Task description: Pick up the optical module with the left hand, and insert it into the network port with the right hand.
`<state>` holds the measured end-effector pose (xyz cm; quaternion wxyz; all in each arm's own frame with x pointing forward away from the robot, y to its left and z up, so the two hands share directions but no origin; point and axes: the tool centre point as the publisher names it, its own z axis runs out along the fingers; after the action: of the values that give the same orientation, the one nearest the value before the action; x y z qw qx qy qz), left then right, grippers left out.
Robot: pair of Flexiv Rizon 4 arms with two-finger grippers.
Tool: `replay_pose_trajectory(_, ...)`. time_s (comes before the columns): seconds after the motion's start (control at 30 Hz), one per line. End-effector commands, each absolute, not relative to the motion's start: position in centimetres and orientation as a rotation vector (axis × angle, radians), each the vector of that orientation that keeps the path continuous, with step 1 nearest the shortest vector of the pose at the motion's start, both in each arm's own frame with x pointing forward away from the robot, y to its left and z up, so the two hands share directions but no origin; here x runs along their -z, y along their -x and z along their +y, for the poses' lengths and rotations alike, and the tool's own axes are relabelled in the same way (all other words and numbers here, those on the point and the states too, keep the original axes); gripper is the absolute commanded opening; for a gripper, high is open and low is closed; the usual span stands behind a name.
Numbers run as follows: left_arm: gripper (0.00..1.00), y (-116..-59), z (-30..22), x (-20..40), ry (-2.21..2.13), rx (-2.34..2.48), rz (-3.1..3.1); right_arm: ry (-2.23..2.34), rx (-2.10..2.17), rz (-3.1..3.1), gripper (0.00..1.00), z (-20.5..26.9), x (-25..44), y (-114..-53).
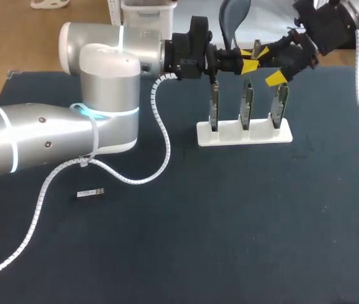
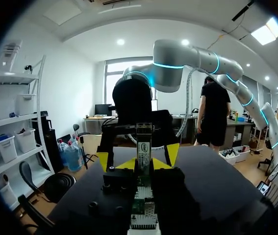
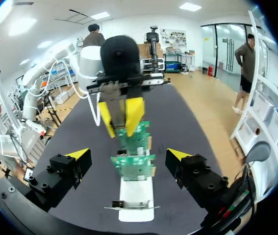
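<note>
Currently my left gripper (image 2: pixel 142 166) is pinching the small silver metal optical module (image 2: pixel 143 142) between its yellow tips, with the module sticking out ahead of them. It hangs in the air above the white plastic stand (image 1: pixel 242 135), which holds three upright green circuit boards (image 3: pixel 135 155) with grey metal network ports (image 1: pixel 247 98). My right gripper (image 3: pixel 128 154) faces it from the other side, fingers spread wide and apart from the module. A second small silver module (image 1: pixel 90 193) lies flat on the dark blue table mat (image 1: pixel 230 240), well apart from the stand.
</note>
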<state>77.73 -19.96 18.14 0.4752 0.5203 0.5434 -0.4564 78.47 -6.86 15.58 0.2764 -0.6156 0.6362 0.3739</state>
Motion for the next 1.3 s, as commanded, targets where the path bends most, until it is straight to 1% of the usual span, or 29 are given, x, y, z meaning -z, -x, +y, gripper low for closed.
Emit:
replay_pose_trajectory(0.03, 0.0, -77.7, -20.0, -18.1, -1.271, 1.114, 1.331, 1.637, -0.986, 1.683, 1.0, -7.3, -17.1, -78.4)
replay_pose_trajectory(0.3, 0.0, -77.7, -20.0, -18.1, -1.271, 1.114, 1.331, 1.577, -1.017, 1.628, 1.0, -7.5, -19.6, -78.9)
replay_pose_trajectory(0.67, 0.0, -77.7, -20.0, -18.1, -1.271, 1.114, 1.331, 1.571, -1.031, 1.562, 1.0, -6.3, -21.8, -77.9)
replay_pose_trajectory(1.3, 0.0, -77.7, -20.0, -18.1, -1.271, 1.114, 1.331, 1.56, -1.061, 1.567, 1.0, -4.6, -21.7, -77.4)
